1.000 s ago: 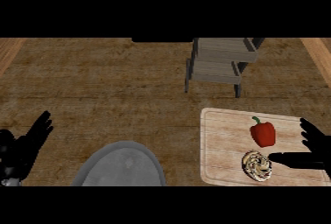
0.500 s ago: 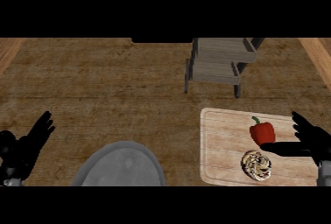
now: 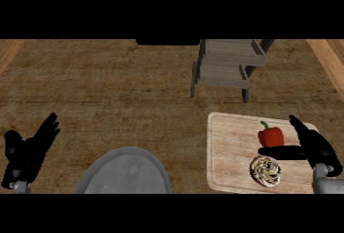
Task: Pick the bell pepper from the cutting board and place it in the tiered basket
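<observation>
You've got the bell pepper point(image 3: 270, 136) sitting on the cutting board point(image 3: 228, 154), red w/ a green stem pointing up toward 12 o'clock. It's in the board's upper right part, not lifted. Your right hand point(image 3: 314, 146) is over the board's right edge, at about 3 o'clock from the pepper. Fingers are straight and held together, pointing up toward 11 o'clock, and the thumb sticks out sideways toward 9 o'clock, ending just under the pepper. Can't tell if the thumb actually touches it, looks v close tho. Nothing's curled round the pepper.

Below the pepper, at 6 o'clock, there's a round patterned thing point(image 3: 266, 170) on the same board, prob a pastry or bread, can't say which.

The tiered basket point(image 3: 227, 67) is up at 12 o'clock from the board, well apart from it, grey w/ two stepped trays.

Your left hand point(image 3: 28, 152) is way over at the view's left edge, around 9 o'clock, fingers up and slightly spread, resting, holding nothing.

A grey plate point(image 3: 124, 170) sits at the bottom between the two hands, on the wooden counter point(image 3: 101, 91).
</observation>
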`<state>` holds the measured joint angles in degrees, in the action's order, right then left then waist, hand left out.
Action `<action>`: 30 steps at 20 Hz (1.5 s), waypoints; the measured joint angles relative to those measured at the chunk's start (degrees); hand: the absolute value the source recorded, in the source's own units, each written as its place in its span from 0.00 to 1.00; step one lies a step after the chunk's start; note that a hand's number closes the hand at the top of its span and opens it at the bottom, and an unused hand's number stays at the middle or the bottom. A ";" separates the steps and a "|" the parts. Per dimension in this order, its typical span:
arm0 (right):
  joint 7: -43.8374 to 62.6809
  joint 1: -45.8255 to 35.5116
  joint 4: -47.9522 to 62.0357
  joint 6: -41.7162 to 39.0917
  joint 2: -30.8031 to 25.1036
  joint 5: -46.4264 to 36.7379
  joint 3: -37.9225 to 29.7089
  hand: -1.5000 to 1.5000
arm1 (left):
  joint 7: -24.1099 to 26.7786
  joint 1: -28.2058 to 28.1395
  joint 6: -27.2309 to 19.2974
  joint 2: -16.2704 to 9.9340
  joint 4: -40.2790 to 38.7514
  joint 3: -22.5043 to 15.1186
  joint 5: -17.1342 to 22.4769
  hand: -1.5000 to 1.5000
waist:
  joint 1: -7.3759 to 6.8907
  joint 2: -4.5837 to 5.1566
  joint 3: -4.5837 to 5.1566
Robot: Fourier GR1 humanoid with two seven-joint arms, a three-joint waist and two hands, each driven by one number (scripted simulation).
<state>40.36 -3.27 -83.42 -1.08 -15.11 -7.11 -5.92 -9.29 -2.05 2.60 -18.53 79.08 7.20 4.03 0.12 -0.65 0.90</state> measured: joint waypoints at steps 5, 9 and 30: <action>-5.24 -0.68 0.80 1.54 0.24 -2.94 0.35 1.00 | 1.91 -0.22 1.75 -0.64 -1.34 1.17 0.17 0.50 | 0.13 0.02 0.04; -6.68 -2.39 1.90 4.60 1.39 -5.35 -0.03 1.00 | 1.59 -0.86 1.64 0.27 -0.22 1.13 -0.50 0.50 | 0.07 0.11 -0.13; 19.75 -34.60 -9.45 -2.11 12.70 -41.92 33.94 1.00 | -0.96 2.12 4.03 0.49 -0.65 -1.05 -2.46 0.50 | -5.66 -1.26 0.27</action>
<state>60.11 -37.87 -92.87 -3.19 -2.41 -49.03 28.02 -10.25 0.06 6.64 -18.03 78.43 6.14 1.57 -5.54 -1.91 1.17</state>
